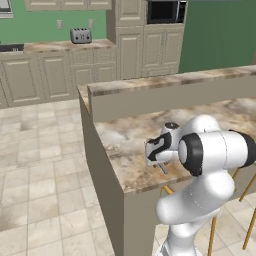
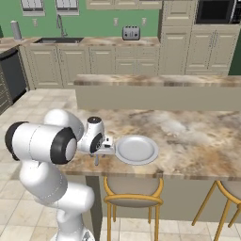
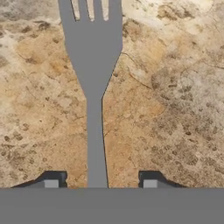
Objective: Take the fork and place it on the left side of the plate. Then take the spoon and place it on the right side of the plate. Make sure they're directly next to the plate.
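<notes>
A simulated kitchen, seen from the robot's base: a marble-topped island (image 2: 197,136) with a raised back ledge runs across the foreground, and cream cabinets (image 2: 61,63) line a green wall behind it. A built-in microwave (image 2: 214,10) sits high at the right of the right base view, and a toaster (image 2: 131,33) stands on the far counter. Wooden stools (image 2: 133,197) are tucked beneath the island's near edge.

The white arm (image 2: 42,146) bends over that near edge, its hand low above the marble. The plate (image 2: 137,149) lies flat on the island close to the near edge, just beside the hand on its right in the right base view.

The fork (image 3: 92,87) lies flat on the marble in the hand view, tines pointing to the top of the picture, its thin handle running straight down the middle between the fingers. In the left base view a thin grey sliver shows under the hand, too small to name with certainty. The fork lies close beside the plate.

The gripper (image 3: 100,181) stands open: its two dark fingertips (image 3: 52,179) are spread wide on either side of the handle, with bare marble visible between each tip and the metal, neither pad touching it.
</notes>
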You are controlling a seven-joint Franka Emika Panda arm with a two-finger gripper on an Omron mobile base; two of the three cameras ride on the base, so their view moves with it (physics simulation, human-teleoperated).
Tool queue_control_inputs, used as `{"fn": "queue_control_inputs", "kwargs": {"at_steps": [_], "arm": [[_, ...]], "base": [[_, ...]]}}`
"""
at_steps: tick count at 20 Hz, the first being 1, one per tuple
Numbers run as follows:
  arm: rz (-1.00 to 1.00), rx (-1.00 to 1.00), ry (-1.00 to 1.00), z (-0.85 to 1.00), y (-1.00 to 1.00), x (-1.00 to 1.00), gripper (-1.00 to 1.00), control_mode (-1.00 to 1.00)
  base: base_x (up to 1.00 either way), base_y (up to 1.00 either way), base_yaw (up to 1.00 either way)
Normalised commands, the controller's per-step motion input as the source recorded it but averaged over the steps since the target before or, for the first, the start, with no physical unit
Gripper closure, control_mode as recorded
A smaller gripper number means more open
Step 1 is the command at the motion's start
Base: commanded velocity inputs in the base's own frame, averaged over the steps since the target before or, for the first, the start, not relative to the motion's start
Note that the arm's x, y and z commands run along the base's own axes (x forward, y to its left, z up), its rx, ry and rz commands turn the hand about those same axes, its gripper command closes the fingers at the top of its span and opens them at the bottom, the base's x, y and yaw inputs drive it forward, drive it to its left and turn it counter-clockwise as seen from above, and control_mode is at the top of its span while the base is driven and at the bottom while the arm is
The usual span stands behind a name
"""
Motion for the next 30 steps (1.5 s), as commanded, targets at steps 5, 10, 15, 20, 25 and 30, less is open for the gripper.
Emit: {"fn": "queue_control_inputs", "kwargs": {"at_steps": [5, 10, 15, 20, 25, 30], "arm": [[0.00, 0.00, -0.01, 0.41, 0.00, -0.35, -1.00, -1.00], [0.00, 0.00, -0.06, 0.96, 0.00, -0.46, -1.00, -1.00], [0.00, 0.00, -0.04, 1.00, 0.16, -0.51, -1.00, -1.00], [0.00, 0.00, 0.00, 0.99, 0.42, -0.66, -1.00, -1.00], [0.00, 0.00, 0.04, 0.69, 0.59, -0.81, -1.00, -1.00], [0.00, 0.00, 0.04, 0.31, 0.64, -0.79, -1.00, -1.00]], "base": [[0.00, 0.00, 0.00], [0.00, 0.00, 0.00], [0.00, 0.00, 0.00], [0.00, 0.00, 0.00], [0.00, 0.00, 0.00], [0.00, 0.00, 0.00]]}}
